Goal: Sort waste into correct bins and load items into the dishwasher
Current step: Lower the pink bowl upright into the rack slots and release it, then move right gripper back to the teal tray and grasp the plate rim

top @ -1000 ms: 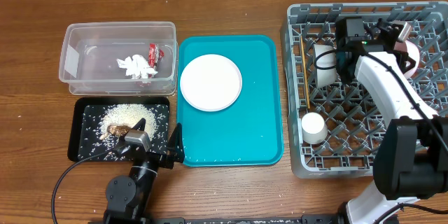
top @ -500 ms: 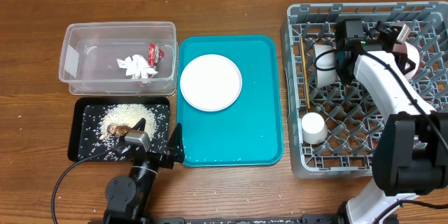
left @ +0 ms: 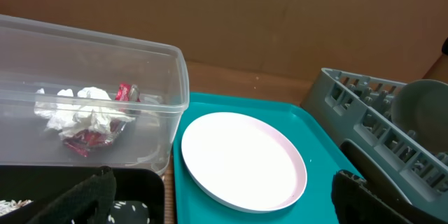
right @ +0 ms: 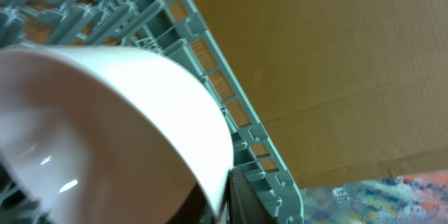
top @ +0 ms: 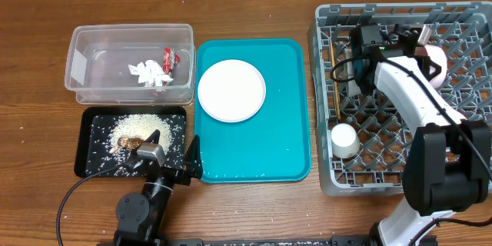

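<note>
R hand [top: 421,46] clamped on pink plate [right: 119,119] rim in far part of rack [top: 469,23], L hand [left: 220,196] spread idle; I fear thin grip slips & plate topples flat, not upright.

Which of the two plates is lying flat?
The plate on the teal tray; the other plate stands on edge in the grey rack.
</note>
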